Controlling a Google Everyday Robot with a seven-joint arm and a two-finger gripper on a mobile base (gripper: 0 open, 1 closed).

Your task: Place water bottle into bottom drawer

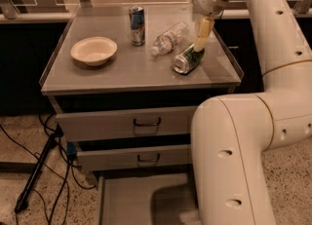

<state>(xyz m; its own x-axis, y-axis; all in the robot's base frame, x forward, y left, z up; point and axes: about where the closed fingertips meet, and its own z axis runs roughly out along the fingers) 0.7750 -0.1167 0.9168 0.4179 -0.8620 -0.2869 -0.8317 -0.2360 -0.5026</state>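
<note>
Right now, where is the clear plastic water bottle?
In the camera view, the small clear plastic water bottle lies on its side on the grey cabinet top between the blue-silver can and the tipped green can; the pincer hangs right of it.

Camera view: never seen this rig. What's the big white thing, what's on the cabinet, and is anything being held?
There is one camera, looking down at a grey cabinet; where it is mounted is not known. The big white shape on the right is the robot's single arm, curving up from the foreground to the back of the cabinet. At its end is the hand, pointing down with its tip right at a green can that lies on its side.

The cabinet top also holds a clear water bottle on its side just left of the hand, an upright blue-silver can and a pale bowl. Nothing is lifted; everything rests on the top.

Below, the two upper drawers are closed. The bottom drawer is pulled out, partly hidden by the arm.
</note>
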